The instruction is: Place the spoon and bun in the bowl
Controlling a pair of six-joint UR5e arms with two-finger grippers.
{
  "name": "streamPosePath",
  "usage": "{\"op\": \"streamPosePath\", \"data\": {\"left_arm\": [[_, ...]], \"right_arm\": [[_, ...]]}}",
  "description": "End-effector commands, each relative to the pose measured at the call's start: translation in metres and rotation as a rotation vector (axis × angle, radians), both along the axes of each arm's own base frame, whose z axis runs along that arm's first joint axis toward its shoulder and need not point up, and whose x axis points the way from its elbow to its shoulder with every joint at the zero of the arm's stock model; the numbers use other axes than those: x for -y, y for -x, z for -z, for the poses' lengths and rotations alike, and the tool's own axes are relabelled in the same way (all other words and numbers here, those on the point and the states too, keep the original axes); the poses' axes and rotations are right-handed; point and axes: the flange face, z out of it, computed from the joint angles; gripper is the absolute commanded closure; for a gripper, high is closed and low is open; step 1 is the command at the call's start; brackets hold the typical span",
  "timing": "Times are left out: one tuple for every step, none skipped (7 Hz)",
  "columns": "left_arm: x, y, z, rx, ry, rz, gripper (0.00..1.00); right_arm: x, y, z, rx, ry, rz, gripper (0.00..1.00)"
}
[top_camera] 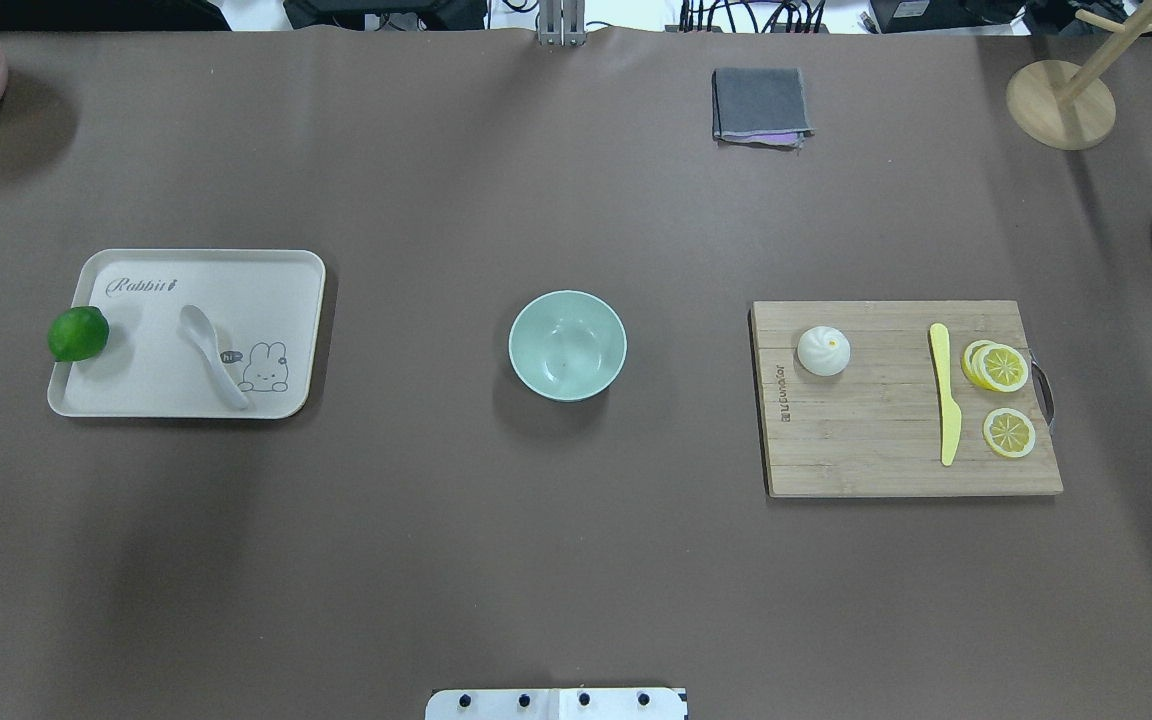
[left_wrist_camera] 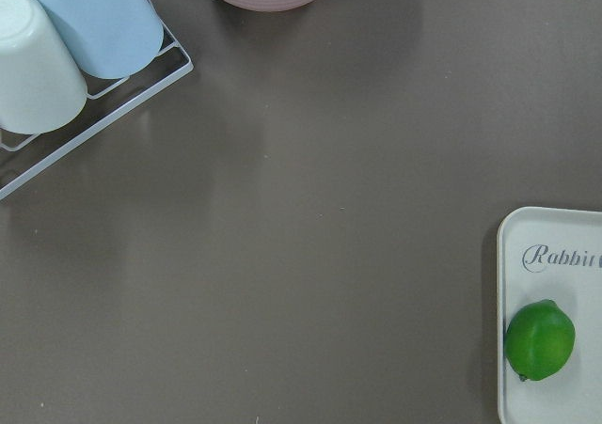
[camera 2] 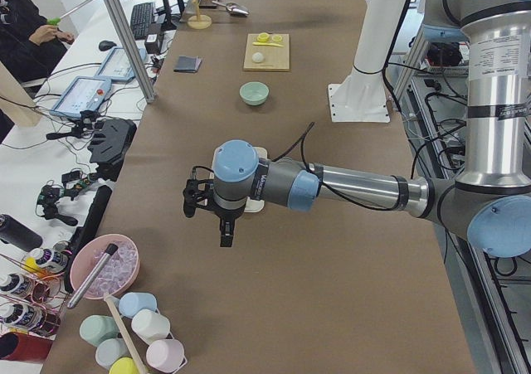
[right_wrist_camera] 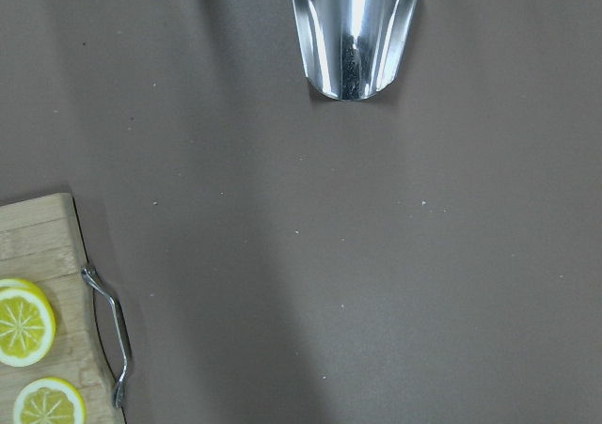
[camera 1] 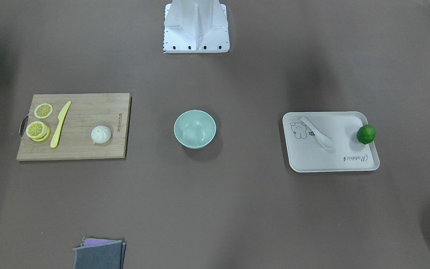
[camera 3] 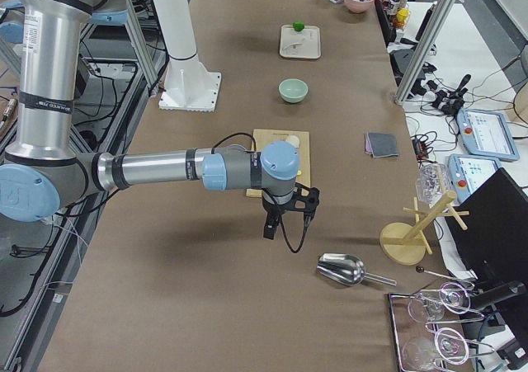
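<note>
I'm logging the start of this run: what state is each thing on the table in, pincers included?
Bowl: upright, empty.
Spoon: lying on the tray.
Bun: whole, on the cutting board.
Lime: whole, at the tray's edge.
Knife: flat on the cutting board.
Lemon slices: cut, some stacked.
Cloth: folded.
Left pincer: in the air, open or shut unclear.
Right pincer: likewise.

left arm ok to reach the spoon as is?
Probably yes. The spoon lies uncovered on the tray, on the left arm's side. The lime sits apart from it at the tray's edge, and nothing stands over the spoon.
</note>
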Motion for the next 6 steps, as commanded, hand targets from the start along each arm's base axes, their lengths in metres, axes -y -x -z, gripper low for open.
{"op": "streamPosePath", "data": {"left_arm": [[-0.002,0.003,-0.008,0.040,0.018,0.015,0.02],[-0.002,0.003,-0.008,0.042,0.018,0.017,0.02],[-0.002,0.003,-0.008,0.040,0.018,0.016,0.02],[0.001,0.002,-0.004,0.039,0.002,0.008,0.02],[0.004,0.003,0.001,0.041,-0.007,0.011,0.02],[0.006,0.003,0.003,0.044,-0.012,0.010,0.02]], "right_arm": [[-0.001,0.000,-0.003,-0.001,0.006,0.000,0.00],[-0.002,0.000,-0.004,0.000,0.009,0.000,0.00],[-0.004,0.000,-0.005,0.000,0.012,0.000,0.00],[-0.003,0.000,-0.005,0.000,0.011,0.000,0.00],[-0.003,0.000,-0.005,0.000,0.013,-0.002,0.00],[-0.003,0.000,-0.005,0.000,0.012,-0.001,0.00]]}}
